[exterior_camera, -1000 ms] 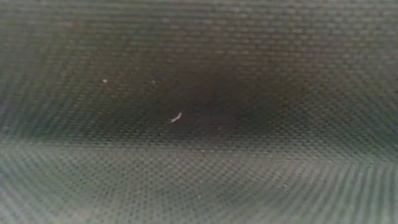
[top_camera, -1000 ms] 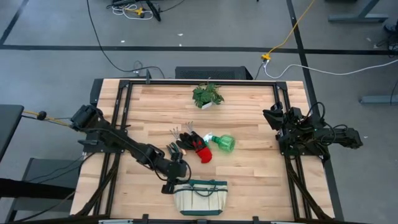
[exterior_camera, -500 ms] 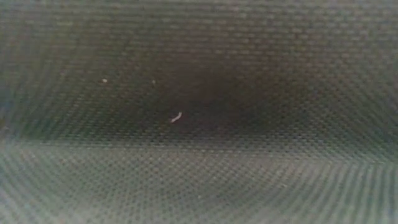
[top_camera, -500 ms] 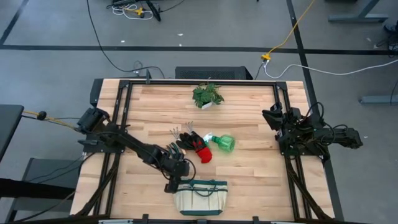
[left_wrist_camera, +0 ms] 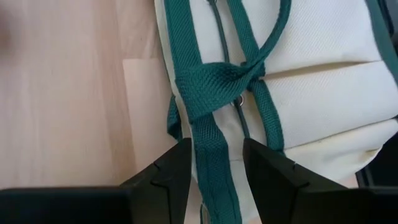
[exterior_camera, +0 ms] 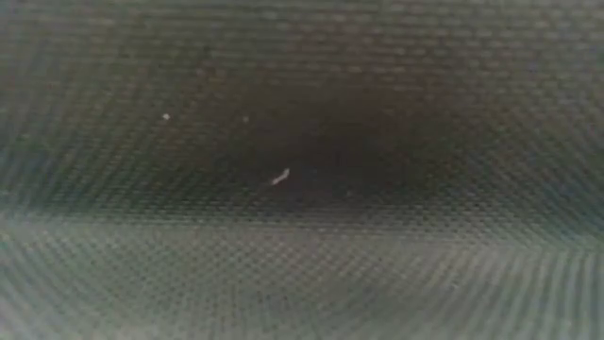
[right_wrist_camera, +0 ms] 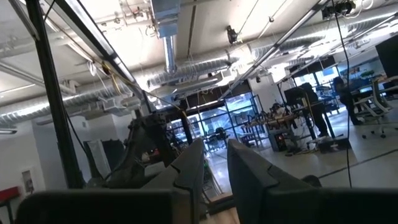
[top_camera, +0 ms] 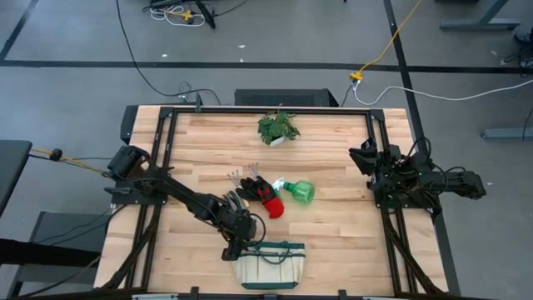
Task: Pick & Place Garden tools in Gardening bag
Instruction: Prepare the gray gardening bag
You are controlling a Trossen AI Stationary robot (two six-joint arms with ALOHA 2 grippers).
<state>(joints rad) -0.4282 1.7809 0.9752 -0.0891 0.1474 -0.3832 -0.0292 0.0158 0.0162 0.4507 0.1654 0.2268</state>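
The left wrist view is showing what the high view cannot resolve: the left end effector (left_wrist_camera: 214,168) is sitting open, its two dark fingers (left_wrist_camera: 166,174) straddling a dark green strap of the gardening bag (left_wrist_camera: 323,93) without clamping it. The low view is showing only dark woven mesh filling the frame.

In the high view, the gardening bag (top_camera: 267,263) is resting on the wooden tabletop (top_camera: 333,225), its long axis running across the tabletop. The left end effector (top_camera: 236,247) is hovering at the bag's left end. Beyond the bag, toward the table's middle, the red-and-black gloves (top_camera: 265,197), green spray bottle (top_camera: 298,192) and small rake (top_camera: 239,176) are lying clustered; the bottle's white nozzle is pointing at the gloves. The potted plant (top_camera: 278,127) is standing farther beyond.

The right end effector (right_wrist_camera: 214,165) is parked well right of the bag, slightly parted on nothing, facing a room of ceiling pipes and desks.
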